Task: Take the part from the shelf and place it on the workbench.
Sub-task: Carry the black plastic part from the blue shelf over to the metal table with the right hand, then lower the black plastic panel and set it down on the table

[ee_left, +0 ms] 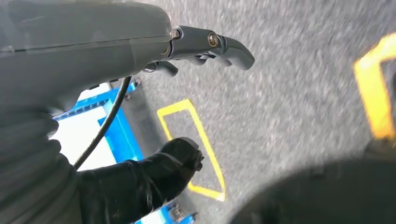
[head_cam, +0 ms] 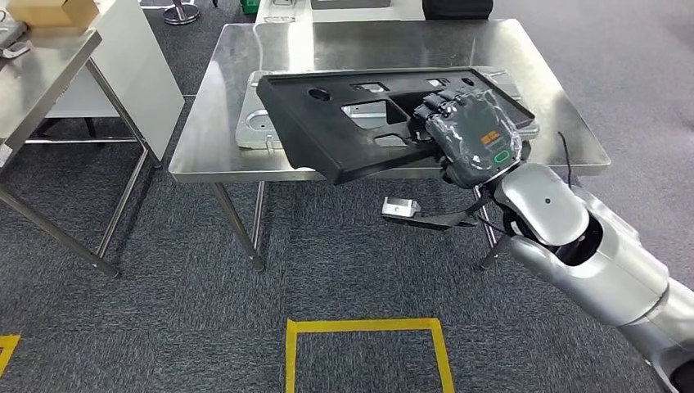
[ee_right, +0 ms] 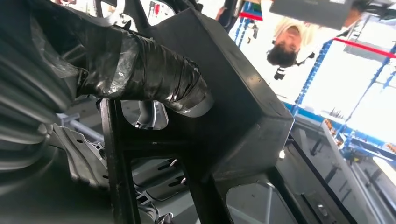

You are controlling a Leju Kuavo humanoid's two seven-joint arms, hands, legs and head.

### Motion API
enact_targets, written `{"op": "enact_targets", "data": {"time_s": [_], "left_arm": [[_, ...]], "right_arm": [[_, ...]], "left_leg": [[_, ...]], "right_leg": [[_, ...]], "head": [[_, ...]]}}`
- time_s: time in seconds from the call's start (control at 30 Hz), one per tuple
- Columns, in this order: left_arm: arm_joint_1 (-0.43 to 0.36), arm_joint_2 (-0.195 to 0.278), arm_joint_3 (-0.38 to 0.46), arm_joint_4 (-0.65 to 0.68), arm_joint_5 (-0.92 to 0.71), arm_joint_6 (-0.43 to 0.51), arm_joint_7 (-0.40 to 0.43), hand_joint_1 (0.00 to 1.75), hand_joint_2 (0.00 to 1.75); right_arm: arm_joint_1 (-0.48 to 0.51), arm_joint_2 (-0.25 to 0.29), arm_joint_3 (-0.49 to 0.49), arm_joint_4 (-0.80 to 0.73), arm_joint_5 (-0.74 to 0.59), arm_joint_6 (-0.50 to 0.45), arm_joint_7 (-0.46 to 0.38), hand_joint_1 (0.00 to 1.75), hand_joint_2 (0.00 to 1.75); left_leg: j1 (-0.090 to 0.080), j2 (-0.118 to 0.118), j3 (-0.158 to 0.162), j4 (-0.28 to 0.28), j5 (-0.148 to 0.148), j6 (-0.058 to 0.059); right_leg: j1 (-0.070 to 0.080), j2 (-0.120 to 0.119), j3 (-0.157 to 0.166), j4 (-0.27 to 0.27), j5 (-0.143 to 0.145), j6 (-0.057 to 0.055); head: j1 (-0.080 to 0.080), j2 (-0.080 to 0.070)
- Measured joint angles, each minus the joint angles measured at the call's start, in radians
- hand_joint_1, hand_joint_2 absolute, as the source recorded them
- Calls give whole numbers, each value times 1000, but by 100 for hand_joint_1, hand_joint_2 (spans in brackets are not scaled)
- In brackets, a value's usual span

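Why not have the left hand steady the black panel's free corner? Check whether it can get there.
Probably not as things stand: the left hand hangs over the carpet, while the right hand holds the black panel up at the steel workbench.

A silver plate (head_cam: 262, 123) occupies the workbench (head_cam: 237, 57) middle; its near-left steel lies bare.

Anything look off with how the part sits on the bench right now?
Yes. The black part sits askew over a silver plate, and its near corner overhangs the workbench edge. The right robot hand grips it, so it isn't set down flat yet.
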Motion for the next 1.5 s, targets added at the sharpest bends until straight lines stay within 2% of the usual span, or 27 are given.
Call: {"op": "enact_targets", "data": {"time_s": [0.1,0.17,0.2,0.27,0.3,0.33,0.37,0.47,0.5,0.53,0.6,0.63,0.7,0.77,0.83,0.87,0.9,0.97,1.03,1.1,1.17,1.27,1.33,1.37,1.4,1.43,1.5], "left_arm": [[0,7,0,0,0,-1,1,0,175],[1,9,0,0,-1,1,1,0,175],[2,9,0,0,-3,3,1,0,175],[1,11,0,0,-7,7,0,0,175],[1,11,-1,0,-9,9,-2,0,175],[1,10,-2,0,-10,11,-5,0,175],[2,9,-4,0,-12,13,-8,0,175],[5,3,-10,0,-16,18,-13,0,175],[5,2,-12,0,-18,19,-14,0,175],[5,1,-14,0,-19,21,-15,0,175],[2,2,-17,0,-20,23,-16,0,175],[0,3,-18,0,-20,23,-16,0,175],[-3,4,-19,0,-20,24,-17,0,175],[-4,3,-20,0,-20,24,-17,0,175],[-2,2,-21,0,-20,24,-17,0,175],[-1,1,-22,0,-20,23,-17,0,175],[1,1,-23,0,-20,23,-17,0,175],[4,5,-23,1,-20,24,-17,0,175],[4,9,-23,2,-20,24,-17,0,175],[3,9,-24,2,-20,24,-17,0,175],[3,8,-24,2,-20,24,-17,0,175],[2,6,-24,2,-20,24,-17,0,175],[1,5,-24,1,-20,25,-17,0,175],[1,4,-24,1,-20,24,-17,0,175],[1,3,-24,1,-20,24,-17,0,175],[2,2,-24,1,-20,24,-16,0,175],[2,2,-24,1,-20,24,-17,0,175]], "right_arm": [[-7,7,13,10,-5,-6,5,175,175],[-9,3,14,14,-14,-12,6,175,175],[-8,-3,14,15,-22,-17,5,175,175],[0,-30,11,17,-46,-32,-2,175,175],[10,-49,6,18,-57,-41,-7,175,175],[22,-69,-3,19,-65,-50,-13,175,175],[35,-89,-15,19,-70,-59,-17,175,175],[62,-136,-55,19,-75,-77,-23,175,175],[67,-146,-66,19,-75,-80,-25,175,175],[72,-153,-74,19,-74,-82,-27,175,175],[81,-162,-88,17,-72,-84,-29,175,175],[84,-164,-95,17,-71,-84,-29,175,175],[87,-168,-104,16,-70,-84,-29,175,175],[91,-169,-107,16,-70,-84,-30,175,175],[98,-169,-107,16,-70,-84,-30,175,175],[100,-169,-107,16,-70,-84,-31,175,175],[101,-169,-107,16,-70,-84,-31,175,175],[103,-169,-108,16,-69,-84,-30,175,175],[105,-170,-109,17,-68,-84,-31,175,175],[108,-173,-112,16,-67,-85,-31,175,175],[108,-176,-117,16,-67,-85,-31,175,175],[110,-178,-121,16,-66,-85,-31,175,175],[113,-178,-120,16,-66,-85,-31,175,175],[114,-178,-120,16,-66,-85,-31,175,175],[114,-178,-120,16,-66,-85,-31,175,175],[114,-179,-120,16,-66,-85,-31,175,175],[113,-179,-120,17,-65,-85,-31,175,175]], "left_leg": [[0,-3,22,-14,0,22],[2,-5,43,-21,-9,34],[2,-5,52,-23,-16,39],[1,-8,69,-22,-35,44],[1,-11,81,-22,-45,44],[0,-14,95,-21,-57,44],[-1,-17,110,-21,-69,43],[-6,-19,149,-16,-108,35],[-7,-18,155,-18,-119,29],[-9,-17,161,-15,-124,23],[-10,-14,161,-1,-122,14],[-10,-12,149,33,-115,10],[-6,-7,84,143,-124,0],[-1,-3,2,254,-183,-10],[1,-2,-43,273,-227,-14],[0,-2,-43,237,-214,-11],[-1,-2,-31,178,-174,-5],[-10,-6,-2,51,-64,16],[-18,-12,16,-11,-14,31],[-18,-14,41,-29,-18,42],[-14,-12,69,-43,-18,53],[-12,-11,95,-46,-37,58],[-11,-12,117,-45,-57,55],[-9,-13,130,-44,-68,51],[-6,-13,145,-42,-81,47],[-5,-14,156,-39,-94,41],[-4,-15,172,-32,-120,26]], "right_leg": [[1,0,0,32,9,18],[-1,0,-52,123,15,26],[-3,0,-92,182,2,29],[-3,0,-171,273,-59,36],[-3,0,-197,286,-87,37],[-3,0,-210,272,-96,37],[-2,0,-209,232,-80,35],[5,-1,-181,63,77,18],[8,0,-174,32,114,11],[10,2,-170,19,128,4],[6,6,-153,13,122,-8],[3,7,-142,9,118,-15],[0,7,-120,3,105,-24],[0,7,-100,2,86,-28],[2,7,-75,3,64,-27],[3,7,-60,3,53,-26],[5,7,-44,2,42,-26],[8,8,-21,2,19,-21],[7,11,-7,3,6,-10],[6,12,1,12,10,1],[4,10,-17,61,10,9],[-3,7,-121,224,-57,25],[-10,6,-179,270,-99,36],[-13,5,-185,247,-89,40],[-17,4,-176,193,-54,43],[-20,1,-161,128,4,47],[-19,-7,-138,37,81,41]], "head": [[0,0],[1,0],[1,0],[1,0],[1,0],[1,0],[1,0],[2,0],[2,0],[2,0],[2,0],[1,0],[0,0],[-1,0],[-1,0],[-1,0],[-1,0],[-1,0],[-1,0],[0,0],[0,0],[1,0],[1,0],[1,0],[1,0],[1,0],[2,0]]}}
